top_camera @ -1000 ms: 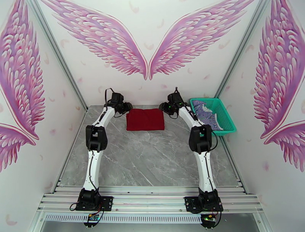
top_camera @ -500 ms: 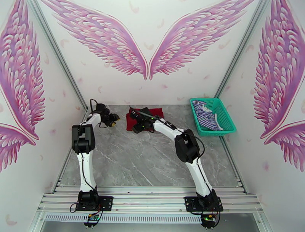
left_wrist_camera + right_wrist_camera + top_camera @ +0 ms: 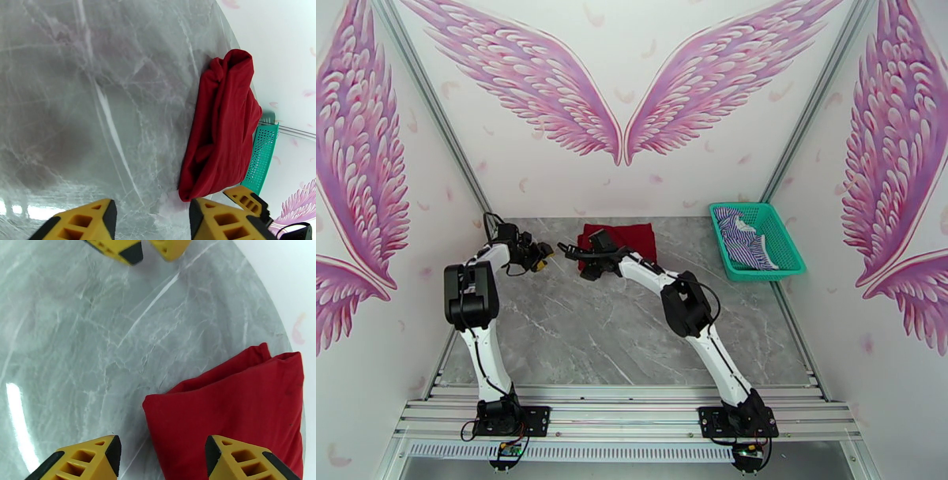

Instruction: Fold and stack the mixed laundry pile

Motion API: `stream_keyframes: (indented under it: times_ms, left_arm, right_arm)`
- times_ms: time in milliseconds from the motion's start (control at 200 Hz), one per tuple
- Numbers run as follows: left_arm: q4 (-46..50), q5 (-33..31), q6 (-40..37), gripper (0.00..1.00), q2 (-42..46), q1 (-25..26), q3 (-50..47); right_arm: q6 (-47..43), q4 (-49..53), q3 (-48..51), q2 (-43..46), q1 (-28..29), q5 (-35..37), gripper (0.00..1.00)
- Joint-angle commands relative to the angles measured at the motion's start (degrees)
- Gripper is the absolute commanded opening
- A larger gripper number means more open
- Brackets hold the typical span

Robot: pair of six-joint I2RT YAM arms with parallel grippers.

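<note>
Folded red shirt (image 3: 620, 237) lying at upper centre, left end effector (image 3: 152, 209) and right end effector (image 3: 162, 445) hovering open, holding nothing.

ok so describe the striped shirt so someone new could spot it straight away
On the grey marble table, look to the far right corner, where a teal mesh basket sits. The striped shirt lies crumpled inside it. Its thin blue-and-white stripes set it apart from the plain red T-shirt, which lies folded on the table itself.
</note>
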State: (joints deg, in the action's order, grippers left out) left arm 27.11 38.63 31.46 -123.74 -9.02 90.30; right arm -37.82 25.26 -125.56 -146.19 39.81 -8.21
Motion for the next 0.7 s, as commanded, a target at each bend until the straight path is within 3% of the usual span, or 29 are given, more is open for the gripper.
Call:
stream_keyframes:
  times_ms: [0, 315, 375, 530, 695]
  left_arm:
    - [0.1, 1.9, -1.1, 0.55, 2.7, -0.3, -0.5]
    - [0.9, 2.1, -0.3, 0.56, 1.8, 0.8, 0.8]
    - [0.7, 2.4, 0.1, 0.58, 1.8, 1.2, 0.9]
    - [-3.0, 4.2, 4.5, 0.62, 1.6, 2.3, 0.1]
    - [-6.0, 4.4, 11.8, 0.66, 1.9, 4.0, -0.9]
  right_arm:
    - [-1.4, 3.5, -6.1, -3.7, 0.6, 4.6, 0.62]
    - [1.8, 5.0, -14.2, -9.8, 1.1, 8.2, 0.48]
    - [3.0, 4.5, -15.8, -10.2, 1.1, 8.2, 0.42]
    - [4.6, 2.0, -17.8, -10.3, 1.1, 6.8, 0.11]
    - [4.3, 1.4, -16.7, -7.6, 1.1, 3.7, 0.00]
